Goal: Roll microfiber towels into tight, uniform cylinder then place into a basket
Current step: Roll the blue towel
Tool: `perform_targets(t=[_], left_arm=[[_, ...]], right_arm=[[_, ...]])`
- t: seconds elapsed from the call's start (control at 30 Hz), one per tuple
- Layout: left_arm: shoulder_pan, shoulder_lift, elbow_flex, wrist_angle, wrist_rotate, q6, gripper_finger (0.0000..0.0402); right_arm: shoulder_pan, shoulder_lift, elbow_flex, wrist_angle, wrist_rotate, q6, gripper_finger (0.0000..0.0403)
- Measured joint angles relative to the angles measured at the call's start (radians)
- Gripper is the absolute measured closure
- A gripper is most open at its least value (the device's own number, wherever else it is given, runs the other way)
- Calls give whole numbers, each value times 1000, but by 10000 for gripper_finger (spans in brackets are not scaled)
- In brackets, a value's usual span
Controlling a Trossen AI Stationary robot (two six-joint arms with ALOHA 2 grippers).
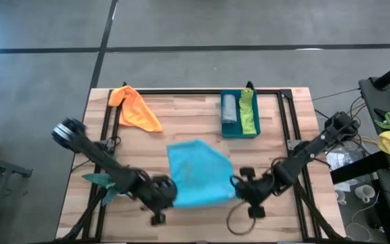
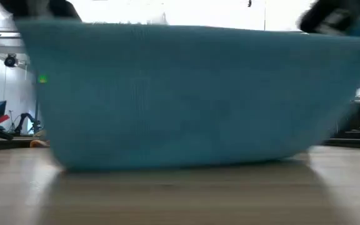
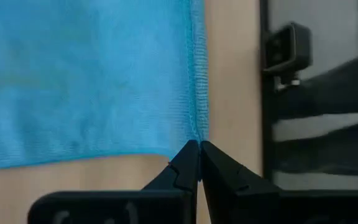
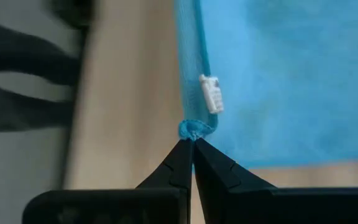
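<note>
My left hand (image 3: 199,163) is clenched on one near corner of the turquoise towel (image 1: 196,173), its fingers pinched together right at the hem. My right hand (image 4: 191,160) is clamped the same way on the other near corner (the one with the small white tag (image 4: 211,93) sewn just beside it). I hold the two corners so that the near edge stays taut between the hands. The level camera bears this out: the cloth hangs there as a wide blue sheet, its upper edge lifted and its lower part brushing the bench (image 2: 180,194), so I judge it is raised to be straightened or folded over before any rolling starts.

From above, both hands sit at the front of the bench, left at the towel's left corner, right at its right corner, with the rest of the cloth trailing away toward the far side.

Farther out, the basket (image 1: 225,115) stands near the far edge, and the grey towel (image 1: 229,108) and the lime towel (image 1: 248,114) already lie side by side inside it, apparently rolled. The orange towel (image 1: 134,108) lies loose and crumpled at the far left, well apart from the basket, so I reckon it has not yet been rolled. Two of four look done, this one is in hand.
</note>
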Motion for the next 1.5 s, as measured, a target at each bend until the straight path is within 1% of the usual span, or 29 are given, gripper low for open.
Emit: perform_targets(t=[0.07, 0.17, 0.27, 0.33, 0.37, 0.4, 0.43, 0.57, 0.6, 0.67, 0.73, 0.8, 0.9, 0.93, 1.03, 1.1, 1.17, 1.27, 1.33, 1.37, 1.43, 1.5], left_arm=[[-5, 65, 35, 77, 56, -46, 401], [-8, 132, 105, 118, 96, -86, 401], [-5, 136, 165, 110, 83, -83, 401], [10, 103, 190, 88, 47, -52, 401], [21, 79, 192, 59, 12, -30, 401], [38, 58, 192, 26, -29, -7, 401], [59, 35, 188, 2, -68, 13, 401], [172, -93, 164, -179, -236, 119, 401], [206, -130, 162, -214, -267, 160, 401], [285, -210, 161, -267, -303, 277, 401], [364, -293, 161, -262, -311, 409, 401], [441, -372, 181, -277, -311, 520, 401], [524, -479, 248, -301, -312, 638, 401], [536, -507, 275, -310, -314, 663, 401], [528, -560, 348, -323, -312, 703, 401], [500, -572, 371, -352, -304, 697, 401], [456, -569, 375, -384, -298, 647, 401], [373, -532, 343, -431, -276, 521, 401], [302, -489, 291, -442, -264, 400, 401], [259, -466, 256, -440, -262, 331, 401], [168, -409, 178, -405, -258, 184, 401], [77, -344, 118, -295, -256, 59, 401]], right_arm=[[36, 0, -51, 119, -53, 59, 394], [73, -6, -63, 155, -163, 134, 394], [83, -35, -6, 105, -256, 129, 394], [78, -62, 40, 49, -264, 60, 394], [66, -73, 62, 15, -247, 4, 394], [51, -82, 83, -23, -200, -61, 394], [34, -87, 102, -72, -126, -130, 394], [-89, -94, 189, -261, 256, -409, 394], [-130, -94, 211, -290, 329, -478, 394], [-221, -96, 262, -301, 439, -626, 394], [-322, -98, 327, -303, 491, -787, 394], [-424, -98, 415, -300, 501, -935, 394], [-537, -96, 576, -300, 502, -1024, 394], [-563, -96, 626, -299, 493, -1029, 394], [-607, -96, 741, -332, 405, -1019, 394], [-615, -92, 773, -358, 338, -990, 394], [-614, -90, 776, -382, 266, -943, 394], [-587, -91, 719, -408, 115, -809, 394], [-546, -86, 641, -439, 29, -712, 394], [-516, -84, 589, -451, 3, -665, 394], [-432, -81, 475, -458, -42, -561, 394], [-331, -79, 402, -463, -98, -472, 394]])
